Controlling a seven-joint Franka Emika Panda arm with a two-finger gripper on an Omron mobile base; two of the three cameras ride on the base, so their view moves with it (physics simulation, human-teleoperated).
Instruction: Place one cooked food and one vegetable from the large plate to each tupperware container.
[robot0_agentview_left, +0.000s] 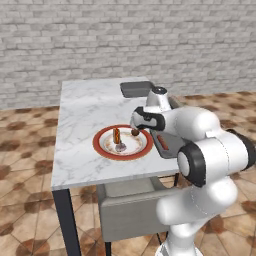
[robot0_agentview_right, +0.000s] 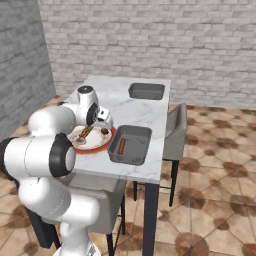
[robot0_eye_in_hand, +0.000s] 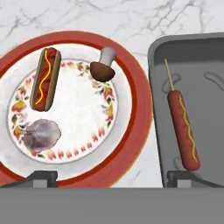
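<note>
**One sausage in, vegetable due**

Gripper (robot0_eye_in_hand: 112, 177) hovering over plate (robot0_eye_in_hand: 135, 87) rim and near tray (robot0_eye_in_hand: 153, 57), jaws wide, holding nothing. Skewered sausage (robot0_eye_in_hand: 183, 131) lying in near tray; hot dog (robot0_eye_in_hand: 46, 78), mushroom (robot0_eye_in_hand: 104, 68), garlic (robot0_eye_in_hand: 41, 134) on plate. Far tray (robot0_agentview_right: 146, 91) well apart. Risks: mushroom rolling from a pinch on its round cap; grabbing hot dog instead, doubling cooked food.

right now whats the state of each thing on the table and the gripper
large plate: on the table, holds three foods
hot dog: lying on the plate
mushroom: on the plate, tipped on its side
garlic bulb: on the plate
near container: holds one sausage on a stick
far container: looks empty
gripper: open, holding nothing
</note>
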